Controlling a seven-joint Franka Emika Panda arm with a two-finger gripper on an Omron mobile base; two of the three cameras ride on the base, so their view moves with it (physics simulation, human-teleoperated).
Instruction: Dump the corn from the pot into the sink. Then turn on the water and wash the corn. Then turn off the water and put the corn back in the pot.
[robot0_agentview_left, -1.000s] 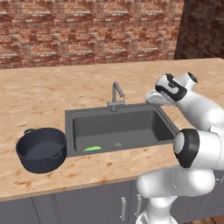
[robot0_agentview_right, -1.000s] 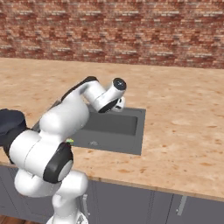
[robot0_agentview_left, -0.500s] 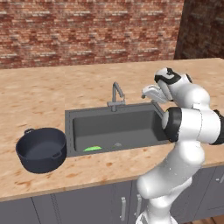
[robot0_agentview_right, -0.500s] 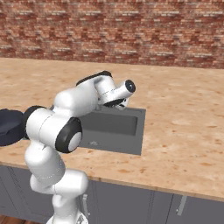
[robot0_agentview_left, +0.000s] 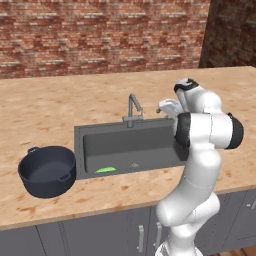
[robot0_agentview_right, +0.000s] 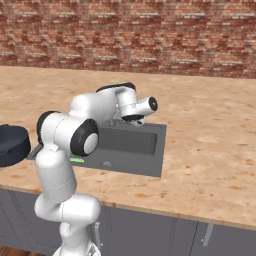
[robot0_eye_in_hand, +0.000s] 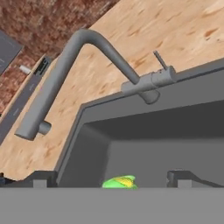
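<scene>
The green corn (robot0_agentview_left: 105, 170) lies on the floor of the dark sink (robot0_agentview_left: 79, 150), near its front left corner. To the left of the sink, on the counter, the black pot (robot0_agentview_left: 47, 170) stands upright with nothing showing inside it. My gripper (robot0_agentview_left: 162, 107) hangs open over the sink's back right part, to the right of the faucet (robot0_agentview_left: 132, 107) and apart from it. In the hand view the fingertips (robot0_eye_in_hand: 41, 178) stand wide apart at the bottom, the corn (robot0_eye_in_hand: 119, 182) shows between them, and the faucet's spout (robot0_eye_in_hand: 65, 74) and thin lever (robot0_eye_in_hand: 159, 61) sit above.
A brick wall backs the wooden counter (robot0_agentview_left: 50, 110). My own elbow (robot0_agentview_left: 210, 130) stands at the sink's right edge. In the right base view the arm hides the left part of the sink (robot0_agentview_right: 155, 165), and the pot (robot0_agentview_right: 12, 145) sits at the far left.
The hand has swung left from the sink's right rim toward the faucet, and the elbow has risen. The jaws stay open. Corn and pot have not moved.
</scene>
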